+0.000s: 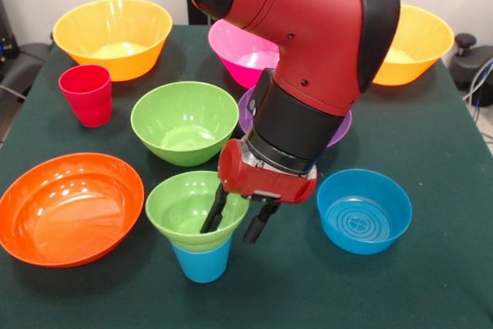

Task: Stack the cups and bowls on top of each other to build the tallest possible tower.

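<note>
**Gripper straddling rim of small green bowl seated on blue cup**

Table [431, 190]: dark green cloth, fills most of the frame.

Arm [308, 52]: red and black, enters from top centre and slants down to lower centre, hiding part of the bowls behind it.

Left yellow-orange bowl [112, 36]: large, upright, upper left of frame.

Right yellow-orange bowl [420, 40]: large, upper right, its left portion hidden by the arm.

Orange bowl [69, 206]: wide and shallow, lower left, upright, standing alone.

Pink bowl [239, 55]: large, top centre, right half behind the arm.

Lime green bowl [185, 121]: medium, centre left, upright, empty.

Purple bowl [248, 113]: only slivers of rim visible on either side of the arm, centre of frame; contents cannot be told.

Blue bowl [363, 212]: small, lower right of centre, upright, empty, apart from the others.

Small green bowl [185, 209]: bottom centre, seated in the mouth of the sky blue cup [202, 261]; this two-piece stack is the only stacked item seen.

Gripper [237, 219]: fingers fully open, nothing clamped between them. One finger reaches inside the small green bowl; the other hangs just outside its right rim, so the rim lies between them. Contact with the rim cannot be told.

Red cup [86, 94]: left side, upright, just below the left yellow-orange bowl.
</note>
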